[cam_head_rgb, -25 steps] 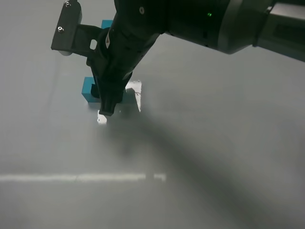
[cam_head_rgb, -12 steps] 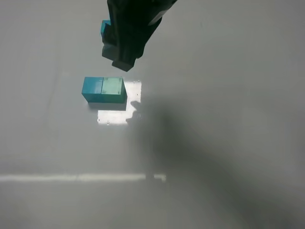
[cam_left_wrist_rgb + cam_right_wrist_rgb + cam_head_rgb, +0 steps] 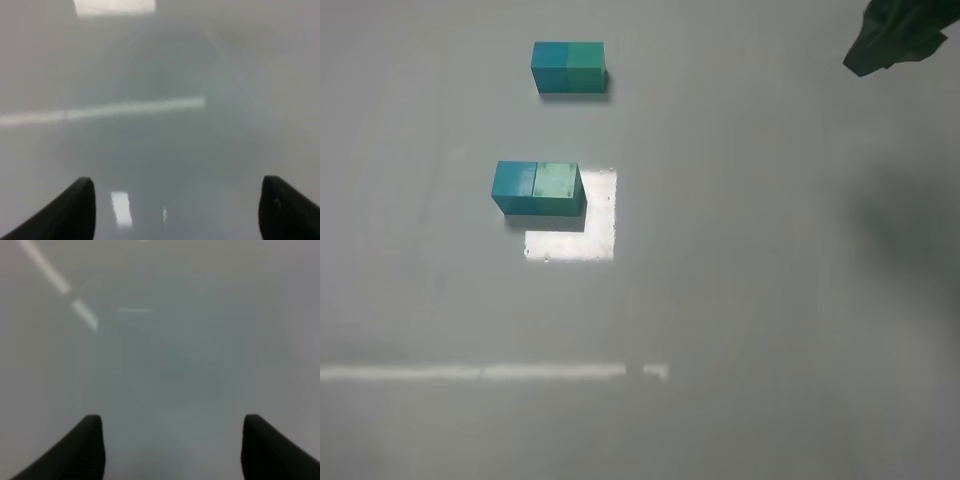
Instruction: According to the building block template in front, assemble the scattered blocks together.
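The building block template (image 3: pixel 568 67) lies at the far side of the table, its teal-blue half on the left and its green half on the right. Nearer, the loose teal-blue cube (image 3: pixel 514 185) and the loose green cube (image 3: pixel 558 185) stand side by side and touch, teal-blue on the left. The dark tip of my right arm (image 3: pixel 895 40) shows at the top right corner, far from the cubes. In the right wrist view my right gripper (image 3: pixel 172 440) is open and empty over bare table. In the left wrist view my left gripper (image 3: pixel 175 200) is open and empty; it is out of the high view.
The grey table (image 3: pixel 740 300) carries a bright patch of reflected light (image 3: pixel 575 240) beside the cubes and a pale stripe of light (image 3: pixel 490 372) nearer the front. A soft shadow lies at the right.
My right arm has lifted away from the pair of cubes and pulled back to the top right corner. The green cube stays beside the teal-blue one, and the template has come into view.
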### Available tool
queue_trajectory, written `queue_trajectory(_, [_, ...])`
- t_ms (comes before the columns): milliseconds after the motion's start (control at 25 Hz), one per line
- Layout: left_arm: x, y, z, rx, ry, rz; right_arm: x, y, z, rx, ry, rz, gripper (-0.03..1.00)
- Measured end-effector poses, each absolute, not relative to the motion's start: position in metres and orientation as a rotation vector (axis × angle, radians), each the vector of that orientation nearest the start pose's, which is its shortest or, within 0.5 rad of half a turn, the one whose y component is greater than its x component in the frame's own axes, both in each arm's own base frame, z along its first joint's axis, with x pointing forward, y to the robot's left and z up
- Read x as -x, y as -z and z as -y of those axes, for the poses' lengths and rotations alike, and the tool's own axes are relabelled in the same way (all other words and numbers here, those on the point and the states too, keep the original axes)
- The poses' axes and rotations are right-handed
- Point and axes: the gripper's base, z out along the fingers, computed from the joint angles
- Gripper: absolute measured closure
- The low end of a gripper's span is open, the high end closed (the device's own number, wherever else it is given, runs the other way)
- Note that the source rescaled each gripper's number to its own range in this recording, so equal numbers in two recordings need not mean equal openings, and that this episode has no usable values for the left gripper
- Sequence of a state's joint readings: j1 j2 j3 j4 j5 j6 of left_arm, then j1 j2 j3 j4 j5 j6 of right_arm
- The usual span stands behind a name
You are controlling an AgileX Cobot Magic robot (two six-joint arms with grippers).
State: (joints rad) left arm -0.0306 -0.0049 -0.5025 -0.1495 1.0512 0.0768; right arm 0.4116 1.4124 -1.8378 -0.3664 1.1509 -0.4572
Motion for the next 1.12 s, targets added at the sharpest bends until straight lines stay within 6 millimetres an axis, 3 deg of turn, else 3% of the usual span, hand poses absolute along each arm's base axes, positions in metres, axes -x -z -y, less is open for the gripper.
queue_trajectory(160, [0.006,-0.279,0.012,-0.115,0.149,-2.018,-0.224,-0.490,-0.025,0.699,0.553,-2.070,0.43])
queue_trajectory(360, [0.006,-0.279,0.012,-0.115,0.149,-2.018,-0.152,-0.469,0.009,0.526,0.587,-2.042,0.43])
queue_trajectory(520, [0.006,-0.279,0.012,-0.115,0.149,-2.018,-0.094,-0.442,0.017,0.425,0.555,-2.011,0.43])
queue_trajectory(720, [0.006,-0.279,0.012,-0.115,0.149,-2.018,-0.040,-0.398,0.020,0.322,0.442,-1.963,0.43])
queue_trajectory(880, [0.006,-0.279,0.012,-0.115,0.149,-2.018,-0.006,-0.365,0.016,0.275,0.303,-1.897,0.43])
queue_trajectory(1120, [0.006,-0.279,0.012,-0.115,0.149,-2.018,0.020,-0.323,0.006,0.218,0.063,-1.839,0.43])
